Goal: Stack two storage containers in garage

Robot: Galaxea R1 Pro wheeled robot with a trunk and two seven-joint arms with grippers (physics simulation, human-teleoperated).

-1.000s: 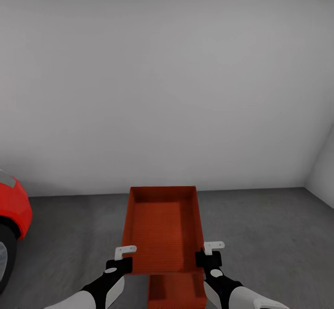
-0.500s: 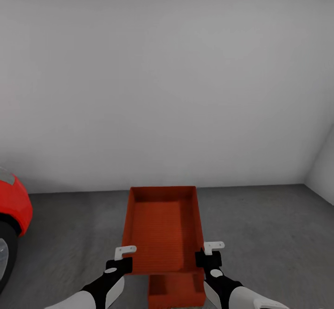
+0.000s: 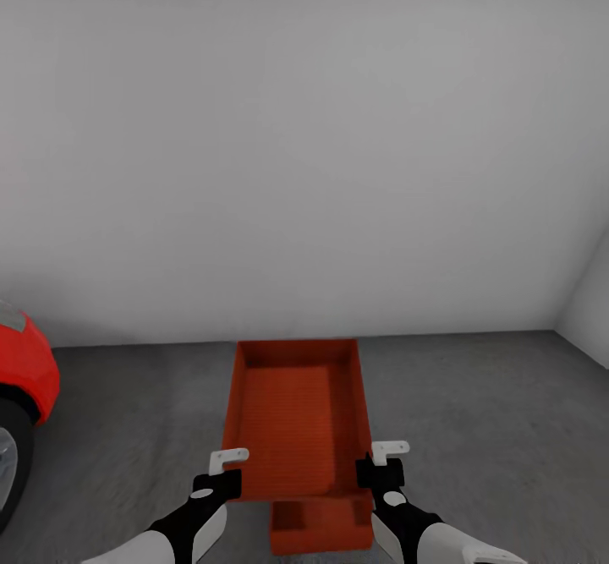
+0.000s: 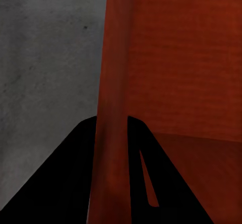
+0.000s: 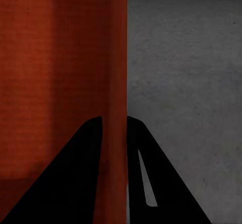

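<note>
- Here, in the head view, the left gripper [image 3: 225,471] and the right gripper [image 3: 385,461] are each pinching a side wall of the carried container [image 3: 292,416] near its near corners, holding it in the air over the floor [image 3: 474,429] of the garage; the second container [image 3: 321,526] is lying on the concrete below and nearer the robot, partly hidden. The risk, I judge, is lowering blind and landing askew, since the lifted box is covering its target. Open concrete is lying to the right; the red car [image 3: 21,395] is standing well apart on the left, the white wall [image 3: 304,167] ahead.
- In the left wrist view, the dark fingers [image 4: 65,183] are straddling the red wall [image 4: 113,108], closed on it; a thin rim could be slipping if one arm leads.
- In the right wrist view, the fingers [image 5: 161,183] are likewise clamping the wall [image 5: 115,82], grey floor lying beyond.
</note>
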